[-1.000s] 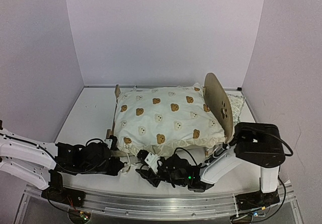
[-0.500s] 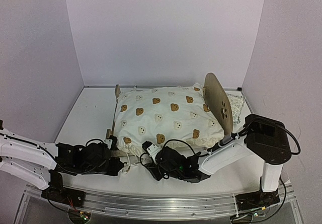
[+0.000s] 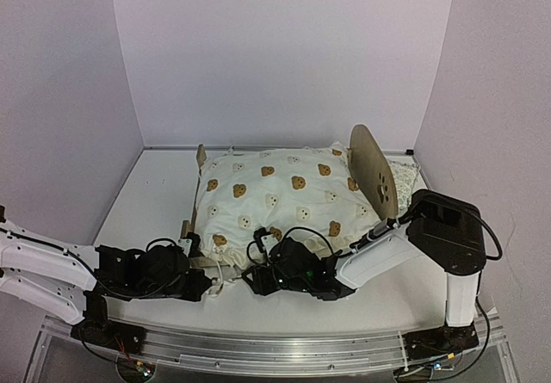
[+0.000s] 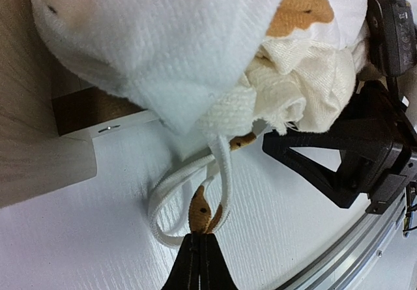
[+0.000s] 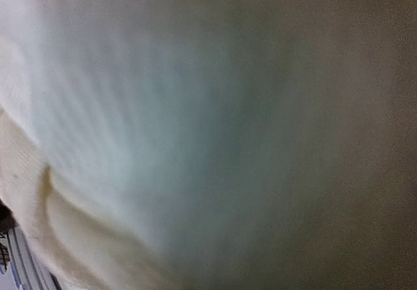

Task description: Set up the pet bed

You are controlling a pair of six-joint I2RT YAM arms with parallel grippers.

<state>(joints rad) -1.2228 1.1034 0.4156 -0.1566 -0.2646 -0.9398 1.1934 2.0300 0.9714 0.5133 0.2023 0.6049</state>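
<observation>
Pet bed (image 3: 194, 228) sits mid-bench, headboard (image 3: 372, 172) at the right end, footboard (image 3: 201, 156) at the left, nearly all of it under the bear-print quilt (image 3: 275, 195); mattress can't be seen. Pillow (image 3: 405, 176) is off the bed, just behind the headboard on the bench (image 3: 146, 202).

Change in the last sec: the right arm has slid in from the near edge twd the quilt's near-left corner, so the right fingers (image 4: 281, 148) now sit right against the bunched ruffle. Its wrist cam shows only blurred cloth, so can't tell if they have any fabric, but they're part open.

Left fingers (image 4: 190, 270) haven't shifted: pinched fully together on the quilt tie (image 4: 195, 205) at that same corner.

Likely meaning: both arms are now at one corner, prob. to lift or pull the quilt. Pillow not yet placed, so setup looks roughly mid-way
</observation>
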